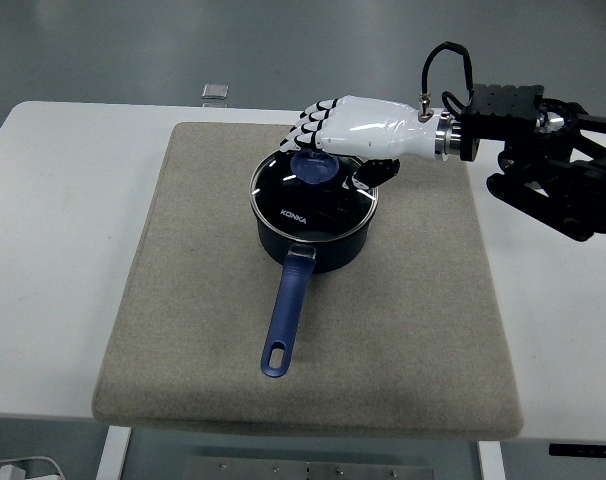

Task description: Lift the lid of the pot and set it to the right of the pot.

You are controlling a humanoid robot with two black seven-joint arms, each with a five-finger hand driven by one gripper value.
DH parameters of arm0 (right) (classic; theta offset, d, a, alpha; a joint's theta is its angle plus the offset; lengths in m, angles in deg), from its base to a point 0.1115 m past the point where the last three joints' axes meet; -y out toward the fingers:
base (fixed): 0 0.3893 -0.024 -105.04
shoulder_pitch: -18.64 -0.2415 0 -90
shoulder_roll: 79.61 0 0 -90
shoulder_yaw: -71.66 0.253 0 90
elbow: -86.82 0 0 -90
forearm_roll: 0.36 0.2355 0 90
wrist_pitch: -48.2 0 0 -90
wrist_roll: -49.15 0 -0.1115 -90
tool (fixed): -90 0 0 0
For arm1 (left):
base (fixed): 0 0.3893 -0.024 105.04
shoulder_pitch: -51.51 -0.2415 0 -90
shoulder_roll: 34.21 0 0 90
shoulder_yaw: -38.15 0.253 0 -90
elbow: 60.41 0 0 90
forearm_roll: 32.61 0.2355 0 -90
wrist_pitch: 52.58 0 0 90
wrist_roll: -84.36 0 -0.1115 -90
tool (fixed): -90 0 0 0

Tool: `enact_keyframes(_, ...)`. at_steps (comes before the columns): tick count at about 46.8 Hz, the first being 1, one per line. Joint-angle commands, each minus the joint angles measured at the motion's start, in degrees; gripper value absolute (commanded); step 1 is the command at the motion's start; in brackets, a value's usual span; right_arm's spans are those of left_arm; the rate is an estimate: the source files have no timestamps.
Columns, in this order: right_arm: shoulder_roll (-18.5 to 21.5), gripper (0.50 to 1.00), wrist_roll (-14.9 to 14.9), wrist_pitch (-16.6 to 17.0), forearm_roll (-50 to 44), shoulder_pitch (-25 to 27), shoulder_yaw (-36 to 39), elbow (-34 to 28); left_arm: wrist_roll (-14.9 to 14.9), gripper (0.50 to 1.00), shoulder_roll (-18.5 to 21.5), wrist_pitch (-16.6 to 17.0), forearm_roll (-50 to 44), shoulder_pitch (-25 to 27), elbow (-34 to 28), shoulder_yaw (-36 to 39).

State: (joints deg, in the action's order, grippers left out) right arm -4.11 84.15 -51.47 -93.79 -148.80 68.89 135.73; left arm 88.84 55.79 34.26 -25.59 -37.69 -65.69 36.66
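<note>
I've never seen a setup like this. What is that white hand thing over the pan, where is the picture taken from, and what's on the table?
The picture comes from a camera high on the robot, looking down over its white table. The white five-fingered hand is the robot's right hand, on a black arm reaching in from the right edge. No left arm shows. A beige fabric mat covers most of the table, and on it stands a dark blue saucepan with a long blue handle pointing toward the camera. A glass lid sits on the pan. The hand's fingers curl over the lid's blue knob, though whether they grip it firmly is hard to tell. A small grey block lies at the far edge.
</note>
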Motion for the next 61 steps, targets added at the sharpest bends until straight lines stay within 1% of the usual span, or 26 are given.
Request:
enact_keyframes(1, 0.00, 0.903, 0.00, 0.01, 0.09, -0.09, -0.65, 0.48, 0.00, 1.000, 0.00, 0.00, 0.01, 0.00, 0.00, 0.00)
enact_keyframes(32, -0.09, 0.903, 0.00, 0.36, 0.44, -0.09, -0.83, 1.01, 0.00, 1.000, 0.00, 0.00, 0.01, 0.00, 0.00, 0.00)
enact_keyframes(36, 0.00, 0.901, 0.00, 0.36, 0.44, 0.00, -0.83, 1.09, 0.00, 1.000, 0.00, 0.00, 0.01, 0.00, 0.00, 0.00)
enact_keyframes(41, 0.00, 0.885, 0.00, 0.44, 0.52, 0.00, -0.83, 1.09, 0.00, 1.000, 0.00, 0.00, 0.01, 0.00, 0.00, 0.00)
enact_keyframes(44, -0.09, 0.844, 0.00, 0.53, 0.52, -0.09, -0.83, 1.01, 0.00, 1.000, 0.00, 0.00, 0.01, 0.00, 0.00, 0.00)
enact_keyframes(45, -0.09, 0.793, 0.00, 0.53, 0.52, -0.09, -0.92, 1.09, 0.00, 1.000, 0.00, 0.00, 0.01, 0.00, 0.00, 0.00)
enact_keyframes(46, -0.09, 0.730, 0.00, 0.62, 0.52, -0.09, -0.92, 1.09, 0.00, 1.000, 0.00, 0.00, 0.01, 0.00, 0.00, 0.00)
enact_keyframes(47, 0.00, 0.681, 0.00, 0.71, 0.52, 0.00, -0.92, 1.09, 0.00, 1.000, 0.00, 0.00, 0.01, 0.00, 0.00, 0.00)
enact_keyframes(48, -0.09, 0.644, 0.00, 0.88, 0.61, 0.00, -0.92, 1.09, 0.00, 1.000, 0.00, 0.00, 0.01, 0.00, 0.00, 0.00)
enact_keyframes(51, 0.00, 0.564, 0.00, 1.93, 0.61, 0.00, -0.92, 1.09, 0.00, 1.000, 0.00, 0.00, 0.01, 0.00, 0.00, 0.00)
enact_keyframes(53, 0.00, 0.500, 0.00, 2.55, 0.61, 0.00, -0.83, 1.09, 0.00, 1.000, 0.00, 0.00, 0.01, 0.00, 0.00, 0.00)
enact_keyframes(61, 0.00, 0.500, 0.00, 3.61, 0.70, 0.00, -0.65, 1.01, 0.00, 1.000, 0.00, 0.00, 0.01, 0.00, 0.00, 0.00)
